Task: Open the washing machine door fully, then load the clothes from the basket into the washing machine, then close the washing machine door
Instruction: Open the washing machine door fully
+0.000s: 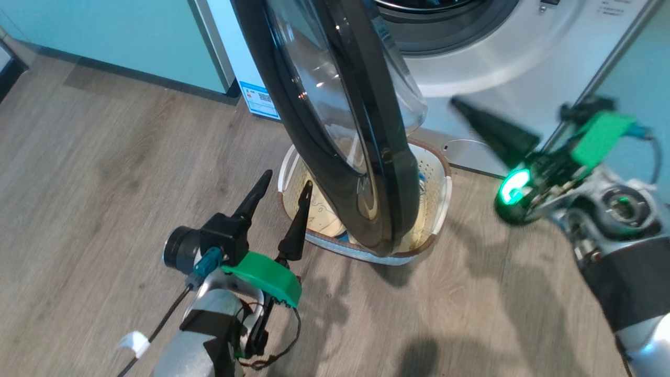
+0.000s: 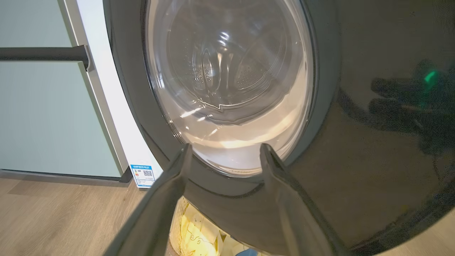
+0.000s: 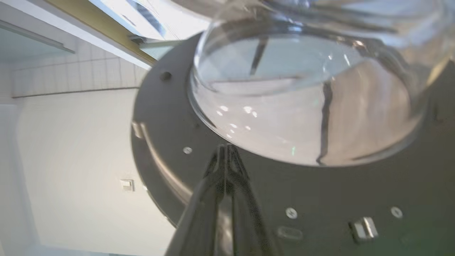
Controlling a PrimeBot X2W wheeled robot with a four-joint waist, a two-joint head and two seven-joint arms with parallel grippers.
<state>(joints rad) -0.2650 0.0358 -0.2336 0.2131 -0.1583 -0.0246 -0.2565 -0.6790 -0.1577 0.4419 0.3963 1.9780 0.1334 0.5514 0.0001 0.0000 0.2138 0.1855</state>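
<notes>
The washing machine door (image 1: 387, 157), glossy black with a bulging glass bowl, stands partly open and edge-on above the basket (image 1: 442, 193). Pale-yellow clothes (image 1: 324, 214) lie in the basket, half hidden by the door. My left gripper (image 1: 288, 180) is open, left of the door and at the basket's near-left rim. In the left wrist view it (image 2: 225, 147) points at the door's outer face (image 2: 355, 160), with clothes (image 2: 199, 234) below. My right gripper (image 1: 460, 104), blurred and shut, reaches toward the door's inner side. In the right wrist view its shut tips (image 3: 225, 149) sit just under the glass bowl (image 3: 302, 106).
The white washing machine (image 1: 497, 68) fills the top right, its grey gasket (image 1: 445, 26) exposed and a round flap (image 1: 471, 152) low on the front. A pale green cabinet (image 1: 104, 42) stands at the left. Wooden floor (image 1: 104, 183) lies open to the left and front.
</notes>
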